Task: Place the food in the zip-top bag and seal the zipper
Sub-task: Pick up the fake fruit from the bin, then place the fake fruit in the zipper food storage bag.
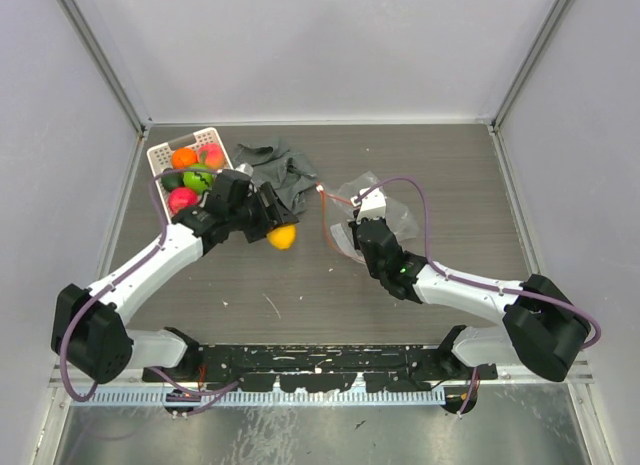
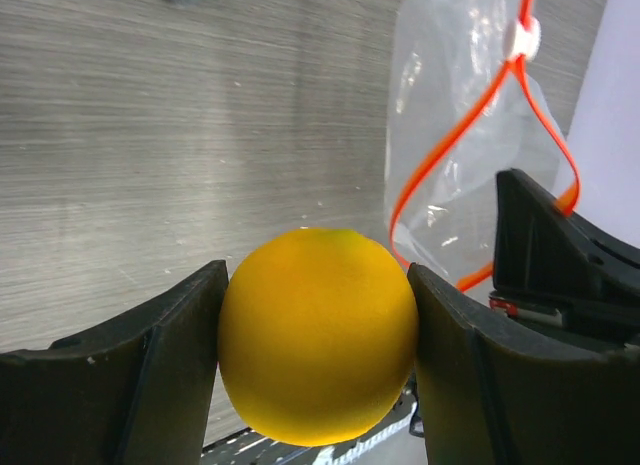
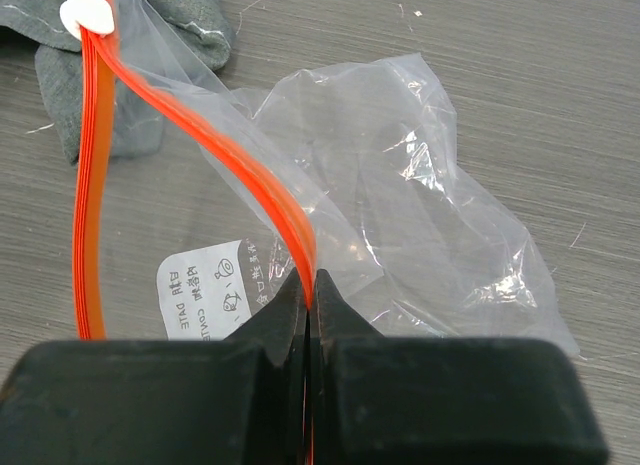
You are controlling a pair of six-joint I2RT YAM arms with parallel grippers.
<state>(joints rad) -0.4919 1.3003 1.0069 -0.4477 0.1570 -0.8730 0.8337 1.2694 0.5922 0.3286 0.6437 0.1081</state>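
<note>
bagging not yet begun, by my reading: no food shows inside the zip-top bag [image 3: 420, 185], which lies flat and crumpled on the tabletop [image 1: 300, 285] right of centre, printed label [image 3: 210, 290] showing through the film. left gripper [image 1: 280, 232] has its jaws clamped on a yellow fruit [image 2: 318, 335], one pad on each side, between the white basket [image 1: 165, 150] and the bag, well short of the mouth. right gripper [image 3: 310, 305] has its jaws pinched tight on the zipper [image 3: 88, 185], lifting one lip so the red-orange strip stands in an open loop up to the white slider [image 3: 88, 10]; mouth unsealed and presented toward the left arm. in the basket: orange piece [image 1: 184, 157], pink piece [image 1: 213, 157], bright green piece [image 1: 198, 178], red piece [image 1: 182, 198]. judged left to do: carry the yellow fruit in, fetch the rest one by one, then run the zipper shut. that is nearly the whole task. hard to make out: the left arm covers the near corner of the basket, so the count of food there is uncertain; no dark green or brown piece can be picked out. grey cloth [image 1: 280, 165] lies bunched behind the grippers, and whether anything sits under it cannot be told. the right wrist view cuts off the bag's near edge behind its own jaws. the yellow fruit clears the tabletop.
</note>
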